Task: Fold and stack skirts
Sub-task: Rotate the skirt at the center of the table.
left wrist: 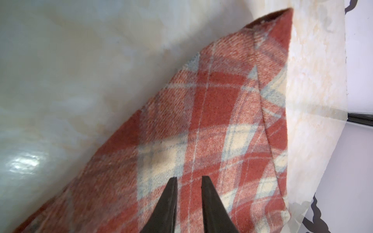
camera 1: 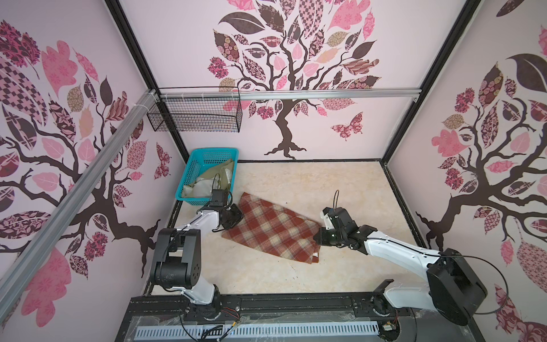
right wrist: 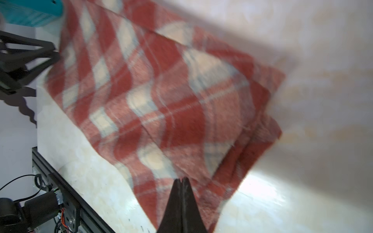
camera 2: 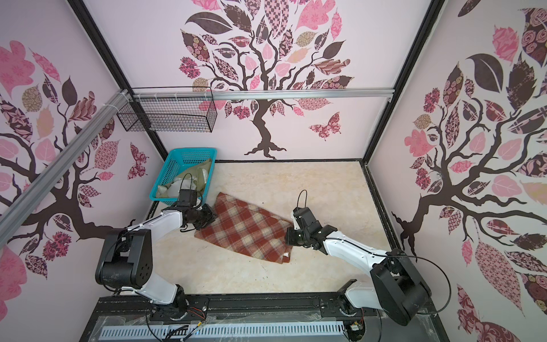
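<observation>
Skirts, count: two, one plaid skirt [camera 1: 272, 228] in rust-red and cream, and one olive-green skirt [camera 1: 207, 180] with pale lining.
Plaid skirt, place: flat on the bench [camera 1: 340, 189], between the two arms.
Plaid skirt, long axis: it runs from the left arm's side to the right arm's side, and the right end lies nearer to the robot base. Layered edges and a small white label [camera 1: 316, 254] show at that end.
Olive-green skirt, place: crumpled inside the turquoise basket [camera 1: 189, 174] at the far left corner; its direction I cannot tell.
Baskets, count: two, one turquoise, and one black wire basket on the rail.
Left fingers [left wrist: 171, 187]: apart with a narrow gap, over the left end of the plaid skirt.
Right fingers [right wrist: 178, 201]: pressed together, tips at the right edge of the plaid skirt.
</observation>
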